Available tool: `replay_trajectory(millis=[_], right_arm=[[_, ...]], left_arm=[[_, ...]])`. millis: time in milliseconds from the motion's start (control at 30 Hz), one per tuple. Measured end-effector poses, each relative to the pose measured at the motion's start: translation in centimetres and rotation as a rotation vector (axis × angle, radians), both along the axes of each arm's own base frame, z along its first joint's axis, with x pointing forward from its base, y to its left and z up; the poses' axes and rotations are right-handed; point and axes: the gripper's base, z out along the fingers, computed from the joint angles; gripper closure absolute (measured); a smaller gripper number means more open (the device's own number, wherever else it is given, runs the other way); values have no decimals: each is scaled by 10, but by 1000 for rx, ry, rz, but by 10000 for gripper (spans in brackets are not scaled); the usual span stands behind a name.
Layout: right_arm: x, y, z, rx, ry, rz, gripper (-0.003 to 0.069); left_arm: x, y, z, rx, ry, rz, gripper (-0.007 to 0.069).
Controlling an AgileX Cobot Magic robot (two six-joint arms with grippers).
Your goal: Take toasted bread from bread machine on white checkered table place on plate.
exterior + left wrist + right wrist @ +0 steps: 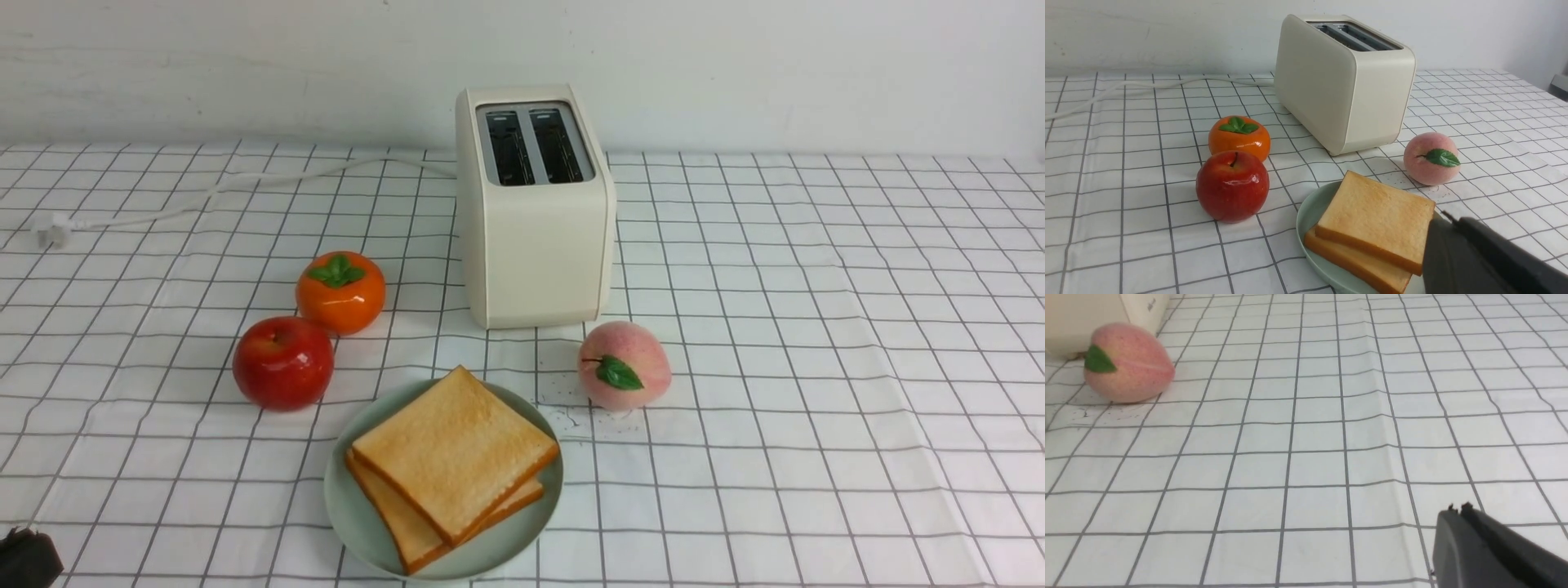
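Front view: both toast slices (pixel 454 452) lie stacked on the mint plate (pixel 356 523); the toaster (pixel 535 212) slots look empty (task seems done).

Left wrist: left pincer (pixel 1447 218) pressed together, empty; best kept clear.

Right wrist: right pincer (pixel 1457 509) pressed together over bare surface (pixel 1306 457).

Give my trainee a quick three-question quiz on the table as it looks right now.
1. True or false: both slots of the bread machine are empty.
2. How many slices of toasted bread lie on the plate?
A. none
B. one
C. two
3. Which fruit sits to the robot's right of the plate: the apple, the persimmon or the peach?

Key
1. True.
2. C: two, stacked, the top one turned slightly.
3. The peach.
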Motion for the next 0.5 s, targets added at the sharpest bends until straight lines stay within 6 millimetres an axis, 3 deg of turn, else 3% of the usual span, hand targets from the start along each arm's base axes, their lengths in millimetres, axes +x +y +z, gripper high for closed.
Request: replay_trajectory(millis=[500], right_arm=[[0, 0, 0, -1, 5, -7, 677]], left_arm=[[0, 0, 0, 2, 2, 0, 629]])
